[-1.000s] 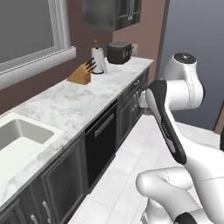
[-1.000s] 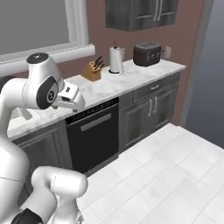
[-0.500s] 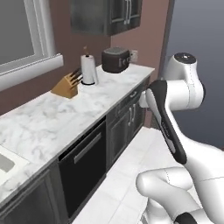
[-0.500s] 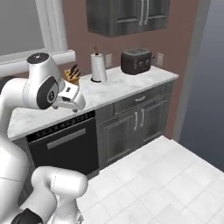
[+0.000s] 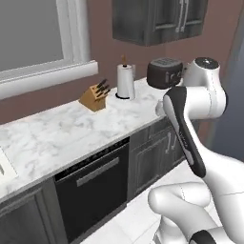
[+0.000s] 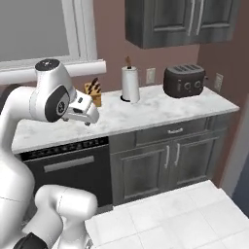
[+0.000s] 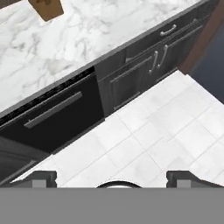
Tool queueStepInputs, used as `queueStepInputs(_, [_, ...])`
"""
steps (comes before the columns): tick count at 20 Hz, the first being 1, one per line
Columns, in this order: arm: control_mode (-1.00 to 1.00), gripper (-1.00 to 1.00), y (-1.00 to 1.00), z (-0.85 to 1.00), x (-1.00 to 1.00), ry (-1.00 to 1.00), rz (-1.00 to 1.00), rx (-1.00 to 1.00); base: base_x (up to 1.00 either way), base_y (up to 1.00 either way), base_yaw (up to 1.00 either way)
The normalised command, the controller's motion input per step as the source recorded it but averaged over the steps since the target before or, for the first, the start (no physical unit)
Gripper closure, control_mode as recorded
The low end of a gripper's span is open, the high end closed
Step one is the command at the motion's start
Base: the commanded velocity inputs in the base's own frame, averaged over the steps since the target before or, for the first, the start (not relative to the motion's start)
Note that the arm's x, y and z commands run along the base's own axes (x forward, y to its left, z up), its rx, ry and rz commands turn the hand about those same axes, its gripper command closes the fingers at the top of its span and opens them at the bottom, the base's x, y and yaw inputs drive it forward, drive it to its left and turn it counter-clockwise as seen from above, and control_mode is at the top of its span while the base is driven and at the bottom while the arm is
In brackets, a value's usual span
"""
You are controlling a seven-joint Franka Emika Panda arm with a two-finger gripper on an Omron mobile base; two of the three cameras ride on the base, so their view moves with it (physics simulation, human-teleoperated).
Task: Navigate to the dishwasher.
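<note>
The robot is driving to the dishwasher (image 5: 93, 190), which sits under the counter (image 5: 71, 128), left of the cabinet doors. The gripper (image 7: 111, 178) is wide open, holding nothing. Next, line up before it

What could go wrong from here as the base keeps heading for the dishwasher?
1. The dishwasher sits off to the left in both base views, not centred, so the base may stop in front of the cabinet doors instead.
2. The arm is folded short of the counter edge; closing in further could clip it.
3. The open pincer hangs over the floor well back from the dishwasher handle, but could snag it if lowered too close.
</note>
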Motion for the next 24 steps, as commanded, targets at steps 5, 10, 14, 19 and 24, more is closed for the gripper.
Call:
queueStepInputs(5, [1.00, -1.00, 0.00, 0.00, 0.00, 0.00, 0.00, 0.00, 0.15, -0.52, 0.74])
queueStepInputs(10, [1.00, -1.00, 0.00, 0.00, 0.00, 0.00, 0.00, 0.00, 0.07, -0.30, 0.74])
queueStepInputs(14, [1.00, -1.00, 0.00, 0.00, 0.00, 0.00, 0.00, 0.00, 0.01, -0.28, 0.49])
queueStepInputs(19, [1.00, -1.00, 0.00, 0.00, 0.00, 0.00, 0.00, 0.00, 0.07, -0.08, 0.06])
queueStepInputs(24, [1.00, -1.00, 0.00, 0.00, 0.00, 0.00, 0.00, 0.00, 0.60, -0.12, 0.03])
